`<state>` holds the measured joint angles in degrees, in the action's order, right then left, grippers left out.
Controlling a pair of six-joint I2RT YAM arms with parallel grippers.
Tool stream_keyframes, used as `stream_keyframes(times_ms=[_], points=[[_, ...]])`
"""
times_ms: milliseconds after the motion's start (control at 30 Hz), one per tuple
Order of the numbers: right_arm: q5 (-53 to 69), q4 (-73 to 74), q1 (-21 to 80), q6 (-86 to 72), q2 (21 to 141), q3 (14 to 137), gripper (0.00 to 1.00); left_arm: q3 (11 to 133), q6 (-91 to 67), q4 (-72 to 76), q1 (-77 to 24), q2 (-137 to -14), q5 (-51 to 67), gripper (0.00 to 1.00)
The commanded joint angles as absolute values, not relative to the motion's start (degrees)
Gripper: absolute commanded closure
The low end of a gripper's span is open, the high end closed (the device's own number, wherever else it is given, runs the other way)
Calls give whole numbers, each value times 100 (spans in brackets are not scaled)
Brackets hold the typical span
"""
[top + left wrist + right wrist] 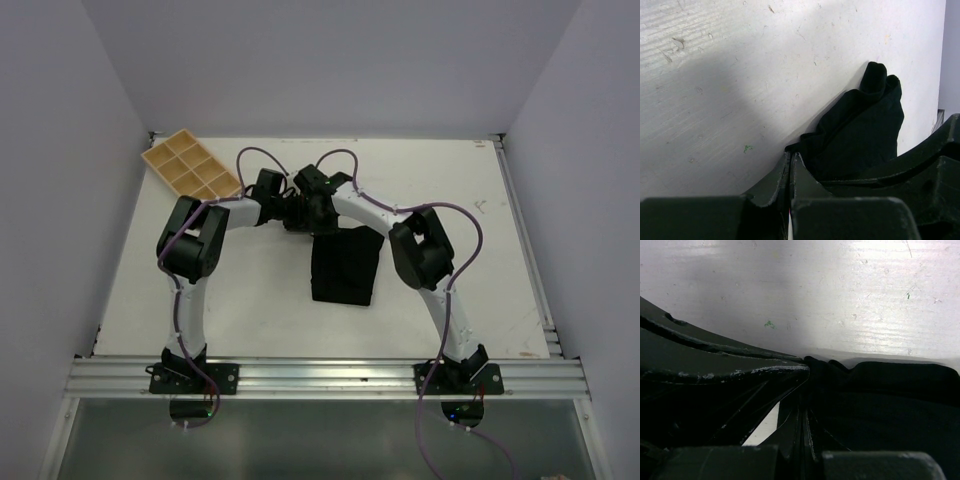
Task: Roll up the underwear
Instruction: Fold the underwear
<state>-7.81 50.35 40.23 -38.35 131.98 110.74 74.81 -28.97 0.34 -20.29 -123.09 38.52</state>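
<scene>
White bench [250, 300], black underwear [345, 265] lying mid-bench, mostly flat. Tan tray [190, 166] far left, well apart. L gripper [790, 159] pinched shut on the underwear's far-left corner. R gripper [804, 405] right beside it, also clamped on bunched fabric at the far edge.

a robotics lab bench, set up as a closed test cell: a scuffed white flat tabletop [250, 300] is boxed in on three sides by plain pale lilac-grey wall panels [330, 60]. along its near edge runs a silver slotted aluminium rail [320, 378] with two white-and-black jointed robot arms bolted to it – the left arm [185, 305] and the right arm [450, 312] – and thin purple cables [468, 240] looped along them. a tan plastic tray of rectangular compartments [190, 167] lies at the far left corner.
</scene>
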Motion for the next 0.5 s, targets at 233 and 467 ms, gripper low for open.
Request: stream_keyframes(times_ms=[233, 467], points=[[-502, 4808, 4052, -3823, 12955, 11259, 96, 7646, -2892, 9, -2039, -12463, 3621, 100], [-185, 5044, 4043, -3402, 12167, 10760, 71, 7454, -2786, -413, -1995, -12024, 3428, 76]])
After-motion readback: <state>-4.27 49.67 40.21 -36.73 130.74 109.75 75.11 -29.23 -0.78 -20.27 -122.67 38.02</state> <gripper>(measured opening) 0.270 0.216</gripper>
